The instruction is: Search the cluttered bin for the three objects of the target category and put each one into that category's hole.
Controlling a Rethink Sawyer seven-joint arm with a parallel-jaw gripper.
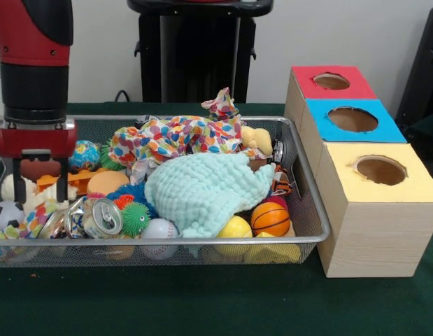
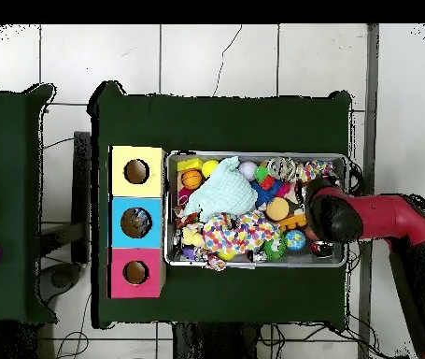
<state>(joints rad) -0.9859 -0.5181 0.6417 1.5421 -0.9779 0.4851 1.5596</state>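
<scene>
The bin [image 1: 310, 210] sits on the dark green table [image 1: 202, 301], heaped full; a mint green cloth [image 1: 202, 192] lies over its middle, with a confetti-patterned cloth [image 1: 178, 136] bunched behind it; along the front rim lie a silver soda can [image 1: 103, 217], a fuzzy green ball [image 1: 136, 218], a white baseball [image 1: 159, 229], a yellow ball [image 1: 235, 227] and a small basketball [image 1: 270, 218]; a soccer ball [image 1: 6, 213] rests at the left end in the front view; no clear plastic bottle can be made out in either view, so where the three objects lie cannot be told.

Just beside the bin stands the pale wooden box [image 1: 370, 238], its three sections topped red, blue and yellow; the hole [image 1: 352, 119] in the blue middle section shows something lighter inside it in the overhead view.

The gripper [image 1: 40, 183] hangs over the bin's left end in the front view, its two dark fingers [image 1: 19, 180] spread apart with nothing between them, tips down among the toys.

The front view shows the gripper's fingers and the clutter's height; the overhead view hides the gripper under the red arm [image 2: 384, 217], which covers one end of the bin, yet it alone shows the box's holes from straight above and a second table [image 2: 6, 206] off to the side, bearing purple things at the picture's edge.
</scene>
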